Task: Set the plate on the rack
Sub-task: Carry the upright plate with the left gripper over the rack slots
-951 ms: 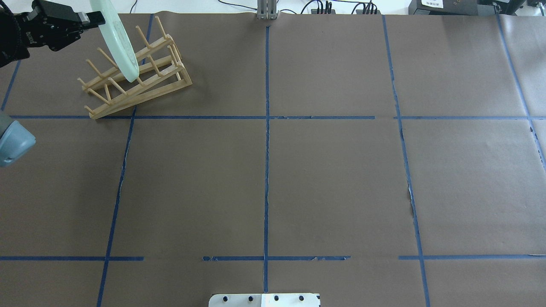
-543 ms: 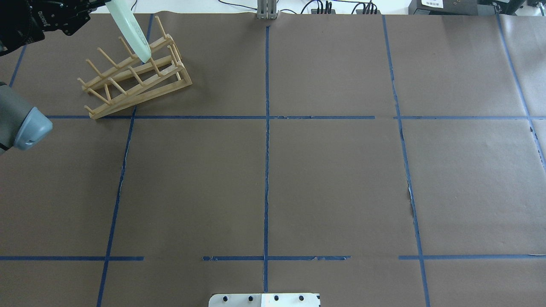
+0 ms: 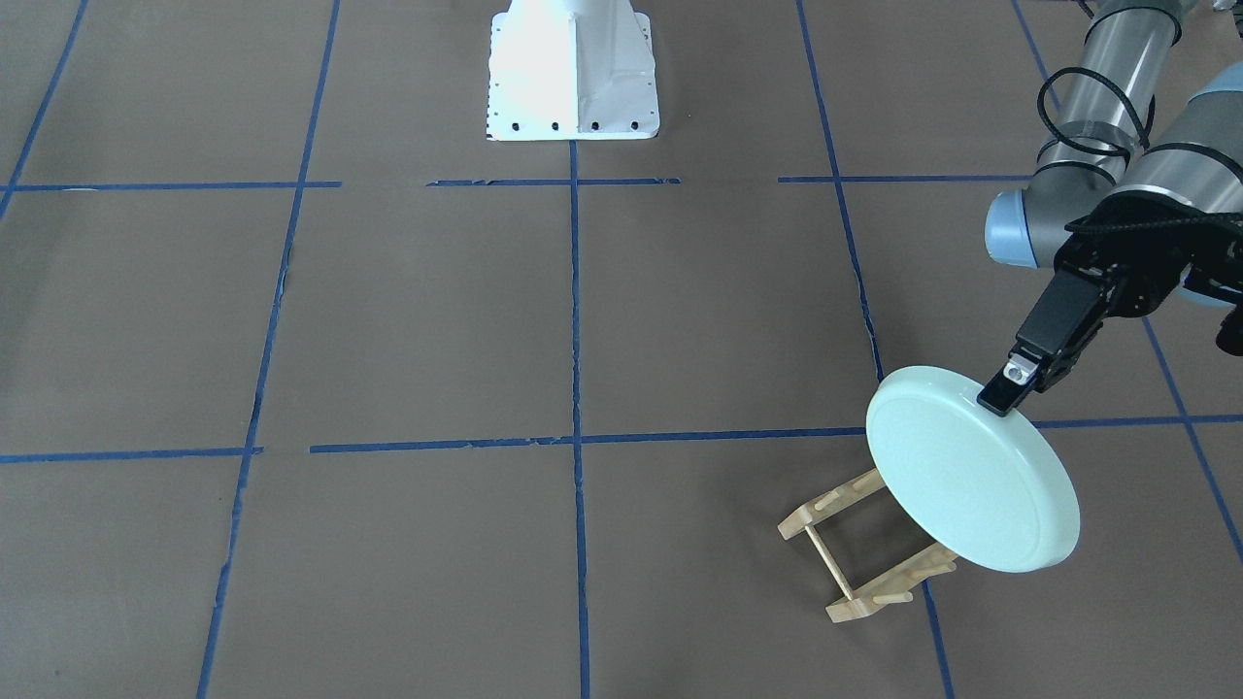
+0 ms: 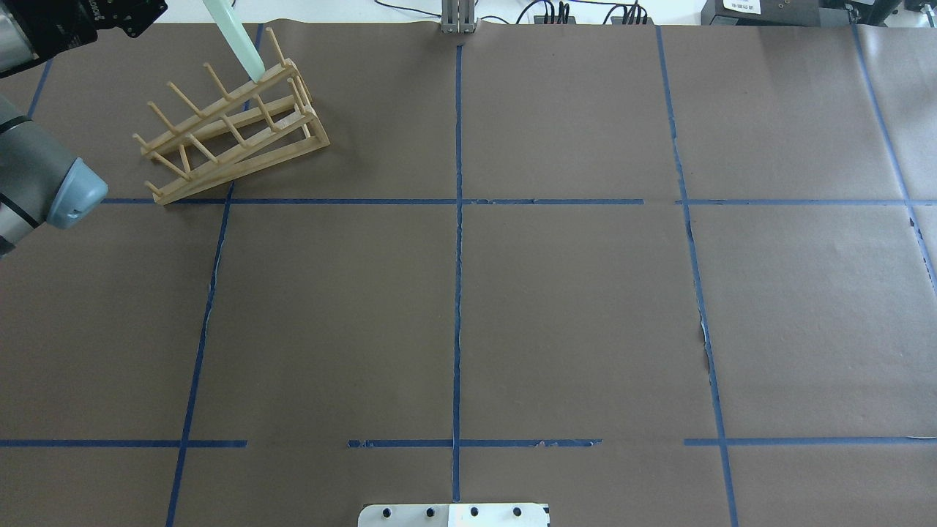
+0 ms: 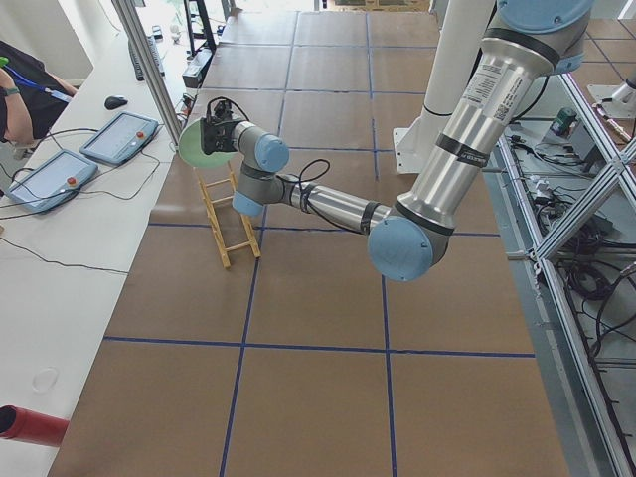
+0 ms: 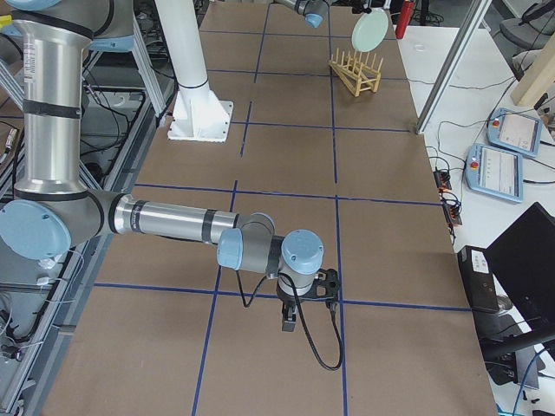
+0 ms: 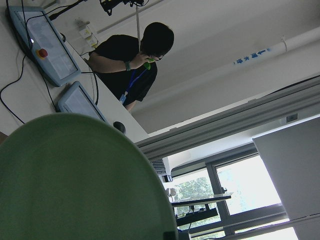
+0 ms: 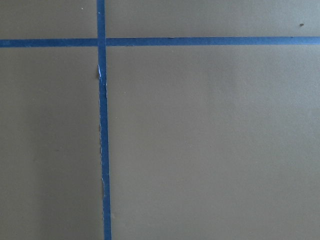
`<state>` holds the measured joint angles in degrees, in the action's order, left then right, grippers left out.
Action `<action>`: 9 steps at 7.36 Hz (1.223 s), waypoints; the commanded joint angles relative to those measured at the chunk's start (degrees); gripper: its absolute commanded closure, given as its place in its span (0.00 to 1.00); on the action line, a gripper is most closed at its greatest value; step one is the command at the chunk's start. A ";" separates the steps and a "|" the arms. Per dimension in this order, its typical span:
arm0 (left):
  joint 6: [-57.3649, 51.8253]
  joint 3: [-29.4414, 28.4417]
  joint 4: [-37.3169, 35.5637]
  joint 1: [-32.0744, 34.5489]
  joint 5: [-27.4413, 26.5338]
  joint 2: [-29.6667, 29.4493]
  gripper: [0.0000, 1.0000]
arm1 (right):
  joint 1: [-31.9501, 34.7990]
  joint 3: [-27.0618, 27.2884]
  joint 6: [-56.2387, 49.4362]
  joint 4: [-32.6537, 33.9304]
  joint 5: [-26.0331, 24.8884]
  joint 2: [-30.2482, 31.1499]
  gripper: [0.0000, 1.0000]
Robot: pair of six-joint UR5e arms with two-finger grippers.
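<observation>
- Fingers [image 3: 1044, 325] of the left gripper [image 3: 1003, 393] pinch the upper rim of the plate [image 3: 971, 471].
- This plate hangs tilted over the rack [image 3: 879, 590]; whether its lower edge touches the pegs, I cannot tell.
- Well apart, the right gripper [image 6: 290, 324] is low over the table [image 3: 437, 320]; its finger state I cannot tell.

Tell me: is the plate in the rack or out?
Out. The left pincer holds the plate by its rim, tilted, above the rack.

tilted plate [image 4: 236, 40] edge-on over rack [image 4: 241, 167] right end, brown blue-taped table [image 4: 571, 307]
</observation>
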<state>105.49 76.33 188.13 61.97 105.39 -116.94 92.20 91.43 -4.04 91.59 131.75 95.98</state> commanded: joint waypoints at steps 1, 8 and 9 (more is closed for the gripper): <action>-0.11 -3.10 0.04 0.60 -0.01 -1.88 1.00 | 0.00 -0.02 0.00 0.00 0.00 0.00 0.00; -0.63 -9.53 0.13 1.05 -0.01 -5.75 1.00 | 0.00 0.06 0.00 0.08 0.00 0.00 0.00; -0.72 -10.05 0.30 0.96 0.08 -5.75 1.00 | 0.00 0.06 0.00 0.00 0.00 0.00 0.00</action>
<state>104.85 66.81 188.30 63.03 105.40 -122.62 92.20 91.48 -4.04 91.62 131.75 95.98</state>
